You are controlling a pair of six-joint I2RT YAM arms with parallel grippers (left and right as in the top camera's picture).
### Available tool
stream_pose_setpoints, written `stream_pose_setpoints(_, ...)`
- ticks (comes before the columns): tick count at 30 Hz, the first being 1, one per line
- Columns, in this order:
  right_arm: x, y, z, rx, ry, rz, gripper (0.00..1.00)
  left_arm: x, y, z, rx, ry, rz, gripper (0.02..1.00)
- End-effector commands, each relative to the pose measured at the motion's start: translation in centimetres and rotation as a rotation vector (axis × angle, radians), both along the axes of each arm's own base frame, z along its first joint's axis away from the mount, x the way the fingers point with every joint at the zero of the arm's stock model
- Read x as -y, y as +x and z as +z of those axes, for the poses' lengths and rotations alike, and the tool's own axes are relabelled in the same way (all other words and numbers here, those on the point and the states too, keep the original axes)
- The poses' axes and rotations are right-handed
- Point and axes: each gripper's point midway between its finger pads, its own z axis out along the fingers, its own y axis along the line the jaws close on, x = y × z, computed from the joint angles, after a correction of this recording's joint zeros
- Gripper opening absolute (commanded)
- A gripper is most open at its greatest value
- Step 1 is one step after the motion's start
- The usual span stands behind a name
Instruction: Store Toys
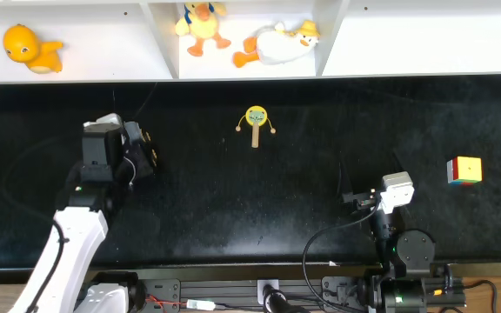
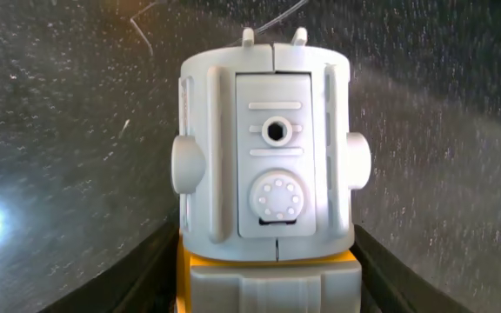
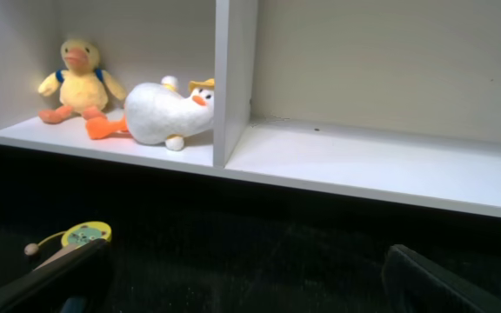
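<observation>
A white toy robot with a yellow lower part sits upright between the dark fingers of my left gripper, which is shut on it just above the black table. That gripper is at the table's left. My right gripper is open with nothing between its fingers, well above the table at the front right. A small yellow rattle drum with a wooden handle lies at mid table; it is also the rattle drum beside one right finger. A multicoloured cube rests at the far right.
A white shelf runs along the back. An orange duck is in its left bay; a yellow plush duck and a white plush goose share the middle bay. The right bay is bare.
</observation>
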Motion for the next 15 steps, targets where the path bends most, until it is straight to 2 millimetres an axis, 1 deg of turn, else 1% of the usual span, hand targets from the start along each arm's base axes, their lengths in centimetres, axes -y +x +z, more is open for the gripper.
stream_pose_setpoints(1,0.2,0.1,-0.4,0.0,-0.003,-0.009,0.996,-0.7,1.6,3.8,0.051,0.139,-0.12,0.347)
stream_pose_setpoints(4,0.2,0.1,-0.4,0.0,-0.003,-0.009,0.996,-1.3,2.6,5.9,0.079,0.196,-0.125,0.347)
stream_pose_setpoints(9,0.2,0.1,-0.4,0.0,-0.003,-0.009,0.993,-1.2,5.5,9.2,0.141,0.22,-0.145,0.349)
stream_pose_setpoints(12,0.2,0.1,-0.4,0.0,-0.003,-0.009,0.996,-1.1,7.6,10.5,0.159,0.221,-0.144,0.351)
stream_pose_setpoints(15,0.2,0.1,-0.4,0.0,-0.003,-0.009,0.996,-1.1,9.7,11.2,0.161,0.223,-0.145,0.351)
